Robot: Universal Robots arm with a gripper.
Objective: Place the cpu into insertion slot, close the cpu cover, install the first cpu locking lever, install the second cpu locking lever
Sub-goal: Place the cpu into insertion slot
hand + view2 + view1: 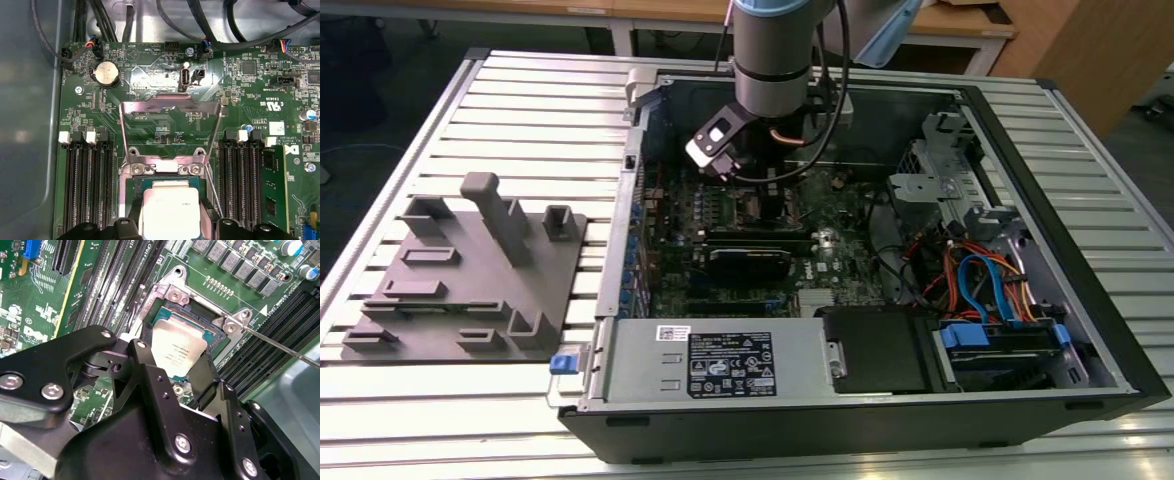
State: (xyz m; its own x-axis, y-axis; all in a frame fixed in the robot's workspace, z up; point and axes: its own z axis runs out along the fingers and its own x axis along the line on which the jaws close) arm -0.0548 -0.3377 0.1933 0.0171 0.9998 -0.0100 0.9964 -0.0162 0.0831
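My gripper [767, 185] reaches down into the open computer case [1067, 400] over the green board. In both wrist views its black fingers [145, 365] flank the cpu [177, 350], a silvery square, and are shut on its edges. The cpu [170, 207] hangs right over the insertion slot [131, 187], whose dark rim [167, 316] shows around it. I cannot tell whether the chip is seated. The cpu cover [170, 102], a thin silver frame, stands swung up behind the slot. A thin wire locking lever [280, 345] stands free beside the socket, seen also as the lever [214, 192] in the first wrist view.
Long black memory slots [87, 190] run on both sides of the socket, with one stick [272, 185] fitted. Cables [165, 15] hang at the case wall. A grey fixture block [467, 270] sits on the slatted table at the exterior view's left. Drive bays and wiring [987, 290] fill the case's other end.
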